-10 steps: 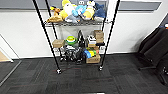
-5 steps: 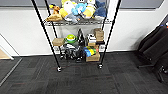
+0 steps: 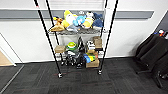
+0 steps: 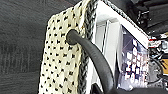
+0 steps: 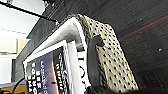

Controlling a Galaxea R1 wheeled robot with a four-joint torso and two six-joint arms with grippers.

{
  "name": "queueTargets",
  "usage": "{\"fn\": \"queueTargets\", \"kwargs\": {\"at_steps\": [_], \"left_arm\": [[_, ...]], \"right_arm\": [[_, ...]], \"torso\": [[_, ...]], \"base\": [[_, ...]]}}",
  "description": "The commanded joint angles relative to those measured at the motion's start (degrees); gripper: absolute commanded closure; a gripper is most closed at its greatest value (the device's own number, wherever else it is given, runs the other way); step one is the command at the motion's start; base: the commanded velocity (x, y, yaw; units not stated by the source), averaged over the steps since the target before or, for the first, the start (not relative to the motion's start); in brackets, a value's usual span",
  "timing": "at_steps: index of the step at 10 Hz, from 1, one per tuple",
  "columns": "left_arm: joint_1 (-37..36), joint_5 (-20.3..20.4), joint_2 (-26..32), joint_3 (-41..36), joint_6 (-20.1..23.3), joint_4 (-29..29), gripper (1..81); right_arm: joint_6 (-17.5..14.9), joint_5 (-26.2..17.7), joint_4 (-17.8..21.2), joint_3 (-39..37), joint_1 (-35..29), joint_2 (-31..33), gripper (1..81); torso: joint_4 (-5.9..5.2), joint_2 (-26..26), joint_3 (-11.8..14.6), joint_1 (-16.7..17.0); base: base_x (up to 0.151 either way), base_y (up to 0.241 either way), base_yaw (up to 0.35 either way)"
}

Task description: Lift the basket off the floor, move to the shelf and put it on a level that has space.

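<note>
The shelf (image 3: 78,40) stands straight ahead on the dark carpet floor (image 3: 82,82), plush toys (image 3: 77,21) crowding one tier. The basket (image 4: 62,57) hangs above the carpet, a dark loop handle (image 4: 95,57) close to each wrist camera, books (image 5: 50,72) inside. Whether either pincer is open or closed cannot be told.

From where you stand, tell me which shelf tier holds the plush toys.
The upper visible tier of the shelf, crowded with yellow and blue plush toys. The tiers below carry cardboard boxes and mixed small items instead.

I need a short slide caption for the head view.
Black wire shelf with plush toys and boxes, standing on dark carpet.
</note>
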State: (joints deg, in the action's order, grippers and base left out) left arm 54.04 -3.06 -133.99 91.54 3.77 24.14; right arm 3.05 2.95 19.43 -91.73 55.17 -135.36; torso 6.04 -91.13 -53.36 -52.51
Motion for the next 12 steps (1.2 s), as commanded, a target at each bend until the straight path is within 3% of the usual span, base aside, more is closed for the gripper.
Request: {"fn": "queueTargets", "kwargs": {"at_steps": [1,3,4,5,8,12], "left_arm": [[-4.2,-3.6,2.2,-2.1,-0.4,-1.1,81.1],[-2.6,-3.6,2.2,-1.4,-0.5,-2.8,81.1],[-1.8,-3.5,2.2,-1.0,-0.4,-3.5,81.1],[-1.4,-3.5,2.3,-1.0,-0.4,-3.7,81.1],[-1.3,-2.9,2.2,-3.4,-0.5,-3.7,81.1],[-5.1,-2.9,4.2,-8.6,-1.0,-3.5,81.1]], "right_arm": [[0.2,-1.3,0.4,1.5,-4.2,2.7,81.1],[0.1,-1.3,0.4,1.2,-2.7,3.0,81.1],[0.1,-1.2,0.4,1.2,-2.2,3.2,81.1],[0.1,-1.2,0.4,1.2,-1.9,3.5,81.1],[0.2,-0.8,0.5,4.2,-2.8,3.7,81.1],[0.9,-0.7,0.8,9.3,-6.1,6.1,81.1]], "torso": [[0.0,5.6,5.6,3.6],[0.0,9.3,9.4,6.1],[0.0,11.0,9.9,7.2],[0.0,12.9,7.2,8.4],[0.0,17.5,9.2,11.5],[0.0,25.3,9.2,16.6]], "base": [[0.0,0.0,0.0],[0.0,0.0,0.0],[0.0,0.0,0.0],[0.0,0.0,0.0],[0.0,0.0,0.0],[0.0,0.0,0.0]]}}
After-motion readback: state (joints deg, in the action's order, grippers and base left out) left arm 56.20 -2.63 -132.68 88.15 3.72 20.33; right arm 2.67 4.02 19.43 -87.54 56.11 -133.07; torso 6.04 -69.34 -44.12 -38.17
